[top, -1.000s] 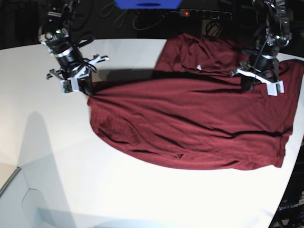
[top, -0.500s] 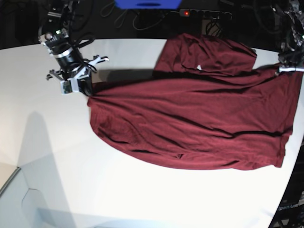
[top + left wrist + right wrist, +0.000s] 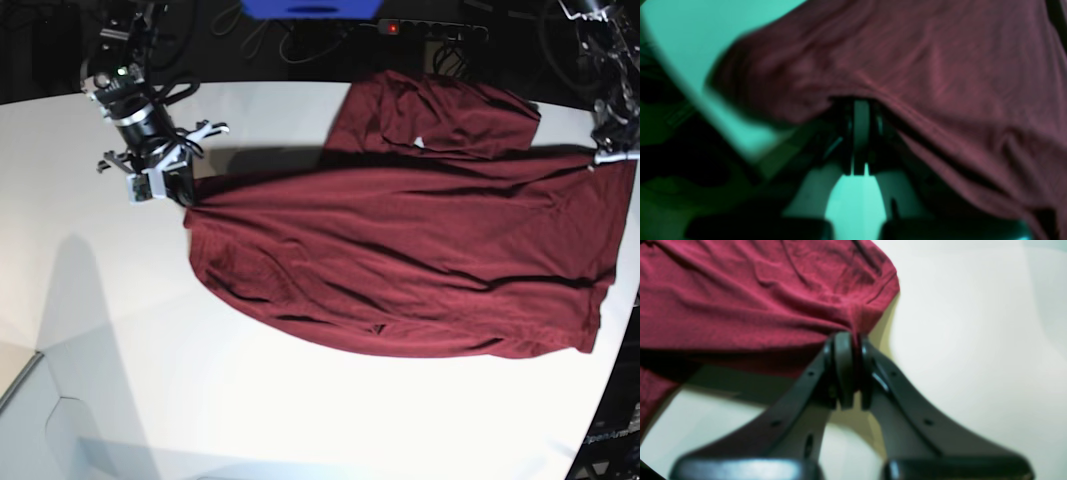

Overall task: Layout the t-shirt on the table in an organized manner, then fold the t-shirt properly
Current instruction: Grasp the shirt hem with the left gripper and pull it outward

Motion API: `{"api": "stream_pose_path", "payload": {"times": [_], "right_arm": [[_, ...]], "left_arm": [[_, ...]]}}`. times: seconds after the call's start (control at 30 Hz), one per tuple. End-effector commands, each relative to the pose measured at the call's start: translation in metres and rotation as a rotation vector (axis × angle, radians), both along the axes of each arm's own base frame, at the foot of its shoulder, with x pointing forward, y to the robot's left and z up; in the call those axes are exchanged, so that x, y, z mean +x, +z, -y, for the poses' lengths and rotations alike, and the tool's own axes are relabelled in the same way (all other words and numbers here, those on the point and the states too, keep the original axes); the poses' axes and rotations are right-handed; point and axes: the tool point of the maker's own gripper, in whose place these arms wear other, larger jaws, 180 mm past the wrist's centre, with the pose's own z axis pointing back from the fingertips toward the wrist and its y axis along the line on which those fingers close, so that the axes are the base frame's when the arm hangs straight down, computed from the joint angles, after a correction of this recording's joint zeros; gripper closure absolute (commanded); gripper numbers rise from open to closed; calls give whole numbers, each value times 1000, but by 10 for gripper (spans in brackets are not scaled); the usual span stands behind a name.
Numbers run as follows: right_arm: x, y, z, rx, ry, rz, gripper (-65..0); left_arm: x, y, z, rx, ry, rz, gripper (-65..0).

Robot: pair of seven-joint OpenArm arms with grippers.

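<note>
Dark maroon knit t-shirt (image 3: 400, 260) lay spread across the smooth white worktop (image 3: 150, 350), stretched wide from left to right, wrinkled, with a bunched fold at its far side. Its right edge reached the worktop's curved right rim. At the shirt's far-left corner the right tool (image 3: 172, 186) stood pressed together, pinching a bunch of fabric (image 3: 853, 323) between its black fingers (image 3: 843, 366), the corner lifted just off the surface. At the far-right corner the left tool (image 3: 612, 152) was likewise clamped on the cloth's edge (image 3: 873, 96); wrist view blurred. Black power strip (image 3: 432, 30) sat beyond the far edge.
</note>
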Motion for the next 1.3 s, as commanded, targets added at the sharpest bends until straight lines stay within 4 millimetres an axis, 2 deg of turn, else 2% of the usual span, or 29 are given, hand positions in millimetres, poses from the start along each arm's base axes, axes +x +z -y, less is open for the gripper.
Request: {"api": "stream_pose_path", "payload": {"times": [0.0,0.23,0.37,0.47,0.57,0.67,0.77,0.9,0.97,1.03,1.1,1.2,1.27], "right_arm": [[7,14,-1,15,0,59,0],[7,14,0,9,2,58,0],[7,14,0,9,2,58,0],[7,14,0,9,2,58,0],[8,15,0,9,2,60,0],[7,15,1,8,2,59,0],[9,15,1,8,2,62,0],[12,18,0,10,1,73,0],[12,18,0,10,1,73,0],[12,18,-1,12,1,73,0],[12,18,-1,12,2,73,0],[13,19,-8,18,20,76,0],[14,19,-10,21,27,77,0]], "left_arm": [[19,19,-10,50,-6,45,0],[71,39,-17,100,-2,89,0],[98,60,-17,97,2,158,0],[114,76,-17,94,1,203,0],[120,83,-17,91,4,224,-3],[118,83,-19,92,3,220,-5],[116,96,-11,89,-35,205,-5],[104,111,16,42,-126,173,-10],[92,114,32,5,-178,159,-38],[80,119,54,-37,-246,163,-103],[65,123,75,-70,-307,164,-203],[47,130,97,-84,-375,161,-350],[30,129,109,-93,-414,133,-419]]}}
